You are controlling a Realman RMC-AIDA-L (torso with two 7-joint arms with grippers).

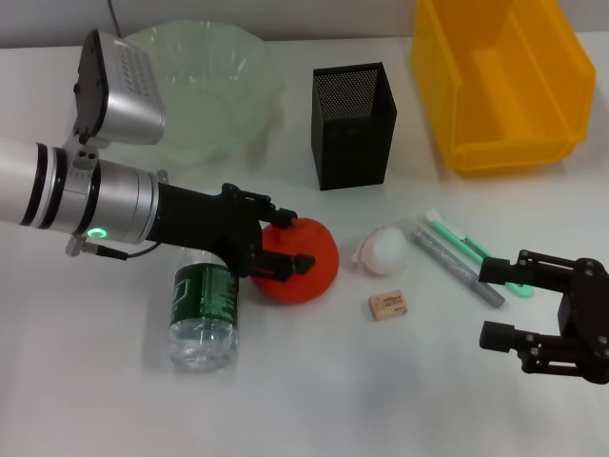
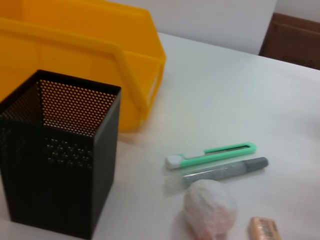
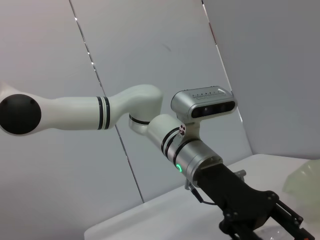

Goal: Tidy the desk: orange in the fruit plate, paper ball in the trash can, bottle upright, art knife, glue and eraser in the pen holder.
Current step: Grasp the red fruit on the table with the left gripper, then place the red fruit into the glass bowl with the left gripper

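The orange (image 1: pixel 309 271) lies on the table at centre. My left gripper (image 1: pixel 290 241) is open and sits over its near-left top, one finger at the orange's far edge and one across its middle. The bottle (image 1: pixel 203 309) lies on its side under the left arm. The paper ball (image 1: pixel 385 249), eraser (image 1: pixel 389 305), grey glue stick (image 1: pixel 457 265) and green art knife (image 1: pixel 471 249) lie to the right of the orange. The black mesh pen holder (image 1: pixel 352 124) stands behind them. My right gripper (image 1: pixel 490 303) is open and empty at the front right.
The pale green fruit plate (image 1: pixel 205 90) is at the back left and the yellow bin (image 1: pixel 504 81) at the back right. The left wrist view shows the pen holder (image 2: pixel 60 165), bin (image 2: pixel 100 40), knife (image 2: pixel 215 154), glue (image 2: pixel 225 171), paper ball (image 2: pixel 210 207) and eraser (image 2: pixel 265 230).
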